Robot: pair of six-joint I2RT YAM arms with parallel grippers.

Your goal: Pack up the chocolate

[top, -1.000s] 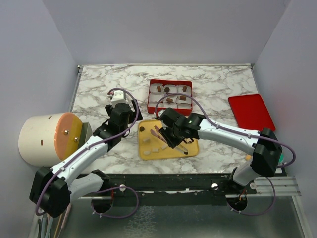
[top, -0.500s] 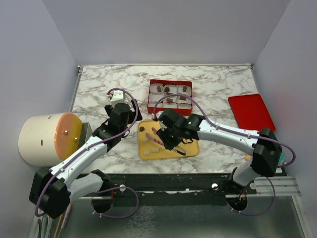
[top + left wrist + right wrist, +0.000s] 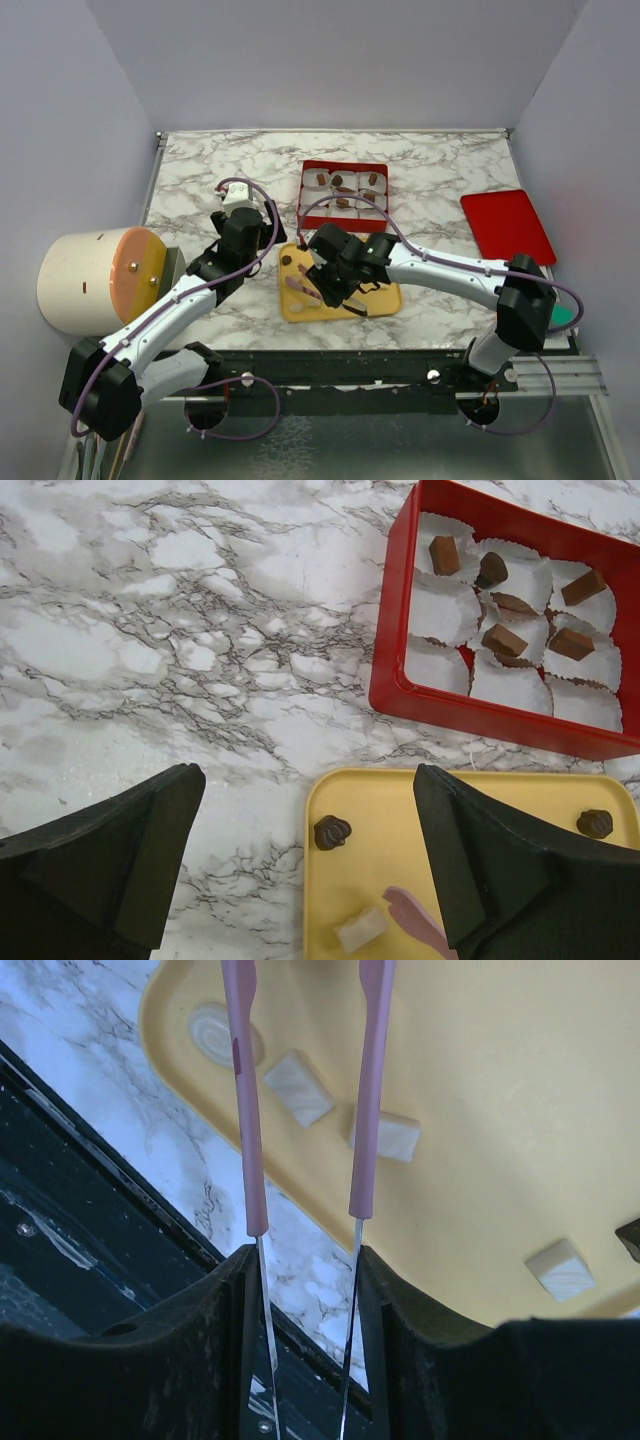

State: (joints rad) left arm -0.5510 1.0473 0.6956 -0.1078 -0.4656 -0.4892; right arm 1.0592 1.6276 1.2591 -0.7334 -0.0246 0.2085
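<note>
Left wrist view: a marble-patterned table (image 3: 150, 600) is seen with a red rectangular box (image 3: 400, 680) at upper right. A yellow plastic tray (image 3: 480, 820) lies at lower centre, near the box but apart from it.

Brown chocolate pieces (image 3: 504, 640): six are counted in white paper cups (image 3: 440, 665) inside the box. Two dark domed pieces are noted on the tray, one near its upper left corner (image 3: 332, 832) and one towards its upper right (image 3: 595, 823).

Pale cream blocks (image 3: 385, 1135) are also scattered on the tray.

Left gripper (image 3: 305, 775): the jaws are spread fully and nothing is held. It hangs over the table at the tray's upper left edge.

Right gripper (image 3: 305, 1260): it is positioned over the tray and closed on pink-handled metal tweezers (image 3: 365, 1090), whose steel strips are pressed against the inner finger faces. The two tweezer arms are seen apart. Their tips are cut off at the upper edge of the right wrist view, so what lies between them cannot be told.

Top view: a flat red lid (image 3: 507, 225) is noted at the right of the table.
</note>
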